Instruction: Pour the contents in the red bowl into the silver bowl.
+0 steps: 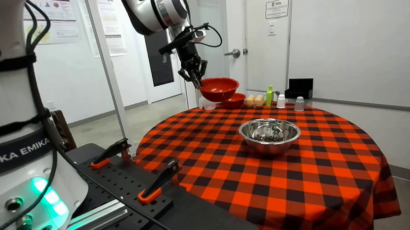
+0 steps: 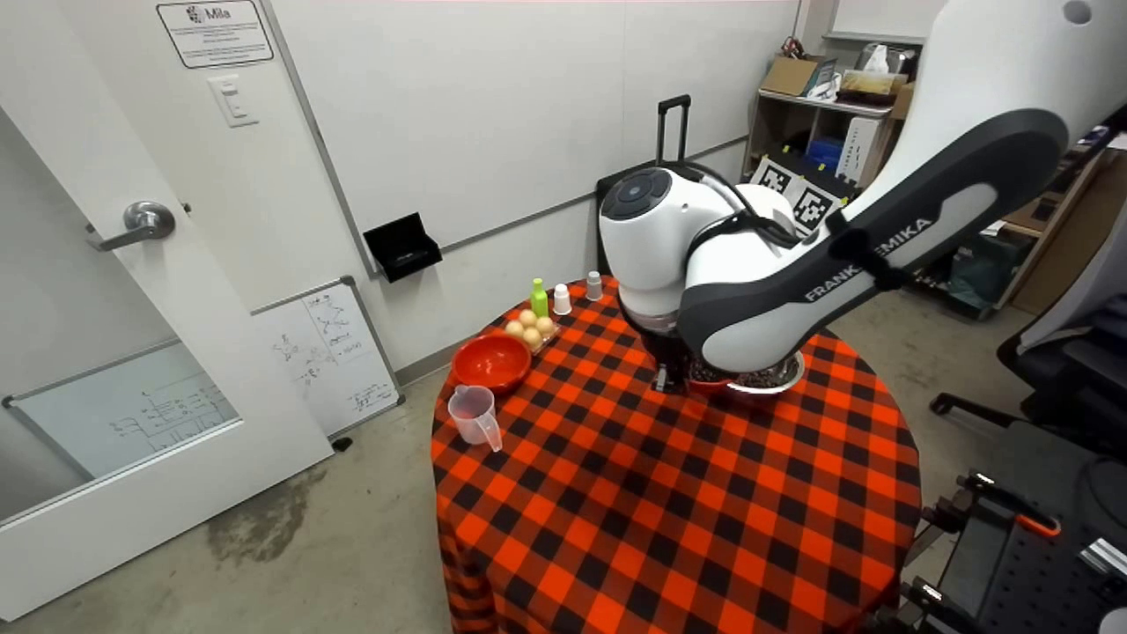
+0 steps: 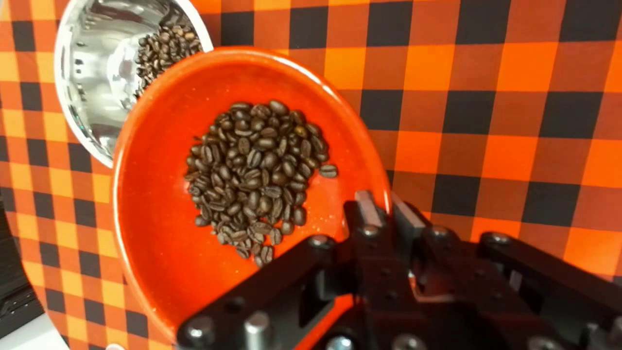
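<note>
Whiteboard (image 1: pixel 362 39) filled much of both exterior views I had; grey floor (image 2: pixel 370 528) below, white door (image 2: pixel 211 326) near it. Round table (image 1: pixel 194 166) wore a red-and-black checked cloth (image 2: pixel 563 537), draped past the edge, a few soft folds. My arm (image 2: pixel 819 273) reached in over it. Office chair (image 2: pixel 1087 352) stood on the floor in an exterior view, cut off at the edge. Silver bowl (image 1: pixel 270 148) sat upright on the cloth. I had the red bowl (image 3: pixel 155 184) up off the cloth, near the silver one, hiding part of its rim in the wrist view. Gripper (image 3: pixel 382 209) pinched the red bowl's rim, one finger (image 3: pixel 368 209) inside, one outside. Along the table's far edge in an exterior view: second red bowl (image 1: pixel 239 99), clear jug (image 1: pixel 209 104), pale round items (image 1: pixel 250 101) bunched together, green bottle (image 1: pixel 269 98), white container (image 1: pixel 281 102), grey container (image 1: pixel 299 105). Smallest: coffee beans (image 3: pixel 252 170), a pile in the red bowl, more in the silver one.
</note>
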Motion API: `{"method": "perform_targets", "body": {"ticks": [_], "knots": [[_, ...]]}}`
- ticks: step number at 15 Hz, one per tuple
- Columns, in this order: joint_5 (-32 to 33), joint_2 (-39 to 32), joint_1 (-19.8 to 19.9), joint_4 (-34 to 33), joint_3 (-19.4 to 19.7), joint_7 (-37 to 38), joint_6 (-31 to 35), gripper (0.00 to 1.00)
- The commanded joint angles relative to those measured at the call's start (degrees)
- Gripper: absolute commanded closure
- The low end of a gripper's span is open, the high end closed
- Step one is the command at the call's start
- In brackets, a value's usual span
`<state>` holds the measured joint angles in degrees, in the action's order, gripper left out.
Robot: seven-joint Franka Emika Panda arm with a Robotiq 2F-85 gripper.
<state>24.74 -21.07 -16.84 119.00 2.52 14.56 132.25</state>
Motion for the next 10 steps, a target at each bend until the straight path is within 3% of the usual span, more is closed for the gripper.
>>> {"method": "perform_targets", "body": {"ticks": [1, 7, 10], "knots": [[-0.4, 4.7, 4.4, 4.4, -1.4, -4.9, 0.6, 0.98], [-2.3, 1.2, 9.2, 0.3, -2.3, -13.3, -1.3, 0.98], [-8.5, -1.0, 11.7, -2.2, -3.6, -17.0, -0.9, 0.98]]}}
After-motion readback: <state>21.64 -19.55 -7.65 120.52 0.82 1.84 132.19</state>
